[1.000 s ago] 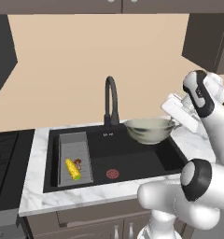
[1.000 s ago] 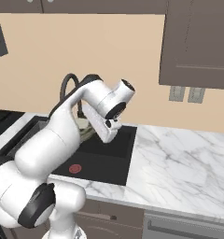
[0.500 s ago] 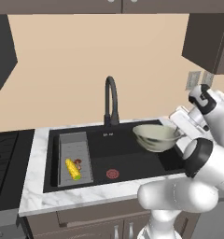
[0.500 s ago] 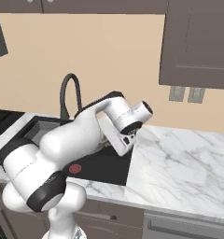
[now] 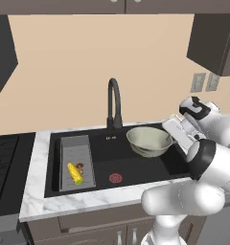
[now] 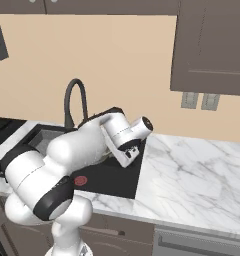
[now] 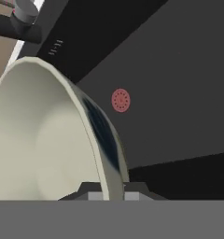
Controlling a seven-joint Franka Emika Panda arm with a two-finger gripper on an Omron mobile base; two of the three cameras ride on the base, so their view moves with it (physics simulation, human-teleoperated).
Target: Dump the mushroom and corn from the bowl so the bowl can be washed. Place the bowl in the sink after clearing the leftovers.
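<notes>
With the corn [image 5: 74,173] and the mushroom [image 5: 81,167] dumped (both lay in the grey tray [image 5: 86,144]), the gripper [image 7: 111,195] pinched the empty bowl's [image 5: 148,140] rim above the sink [image 5: 172,163], so lowering and release seemed next.

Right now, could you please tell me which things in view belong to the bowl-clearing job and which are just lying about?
Job:
- round grey-beige bowl, clamped in gripper
- yellow corn cob
- small reddish-brown mushroom
- black sink basin

Lying about:
- rectangular grey tray
- black curved faucet
- red drain strainer
</notes>
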